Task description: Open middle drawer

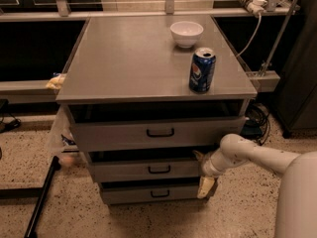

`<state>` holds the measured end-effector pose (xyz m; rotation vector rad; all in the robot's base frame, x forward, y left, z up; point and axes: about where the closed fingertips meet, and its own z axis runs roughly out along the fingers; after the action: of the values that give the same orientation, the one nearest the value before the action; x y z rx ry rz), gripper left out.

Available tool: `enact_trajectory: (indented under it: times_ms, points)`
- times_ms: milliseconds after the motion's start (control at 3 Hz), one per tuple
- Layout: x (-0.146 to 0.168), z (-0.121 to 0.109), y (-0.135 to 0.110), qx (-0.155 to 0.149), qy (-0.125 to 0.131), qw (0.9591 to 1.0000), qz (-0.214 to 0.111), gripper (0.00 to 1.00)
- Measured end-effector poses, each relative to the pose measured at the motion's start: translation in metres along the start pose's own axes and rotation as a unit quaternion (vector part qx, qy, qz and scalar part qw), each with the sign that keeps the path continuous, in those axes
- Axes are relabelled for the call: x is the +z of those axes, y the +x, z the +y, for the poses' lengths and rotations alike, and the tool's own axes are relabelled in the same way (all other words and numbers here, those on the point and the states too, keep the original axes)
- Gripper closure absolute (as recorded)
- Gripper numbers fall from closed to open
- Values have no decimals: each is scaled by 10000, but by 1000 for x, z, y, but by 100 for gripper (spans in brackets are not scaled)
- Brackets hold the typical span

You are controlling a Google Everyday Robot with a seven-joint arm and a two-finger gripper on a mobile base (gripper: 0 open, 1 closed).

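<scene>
The grey cabinet (pixel 148 58) has three drawers stacked under its flat top. The middle drawer (pixel 143 170) has a small black bar handle (pixel 159 169) and shows a dark gap above its front. My gripper (pixel 201 171) is at the right end of the middle drawer's front, with the white arm (pixel 247 155) reaching in from the lower right. It is open: one yellowish finger (pixel 197 154) stands above the front's right end and the other (pixel 206 186) hangs below it. The handle is free, well left of the gripper.
A blue soda can (pixel 202 69) and a white bowl (pixel 186 33) stand on the cabinet top. The top drawer (pixel 158 132) and bottom drawer (pixel 156 194) sit above and below. A black pole (pixel 42 197) leans at the left. Cables (pixel 257 118) lie at the right.
</scene>
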<state>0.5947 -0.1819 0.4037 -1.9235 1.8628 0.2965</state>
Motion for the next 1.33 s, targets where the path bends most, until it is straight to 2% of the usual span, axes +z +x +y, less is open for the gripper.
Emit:
enact_trajectory:
  times_ms: [667,1333]
  points:
    - [-6,19,1,227,-506,9982,218,0]
    - [-37,64,-5,564,-1083,9916,437,0]
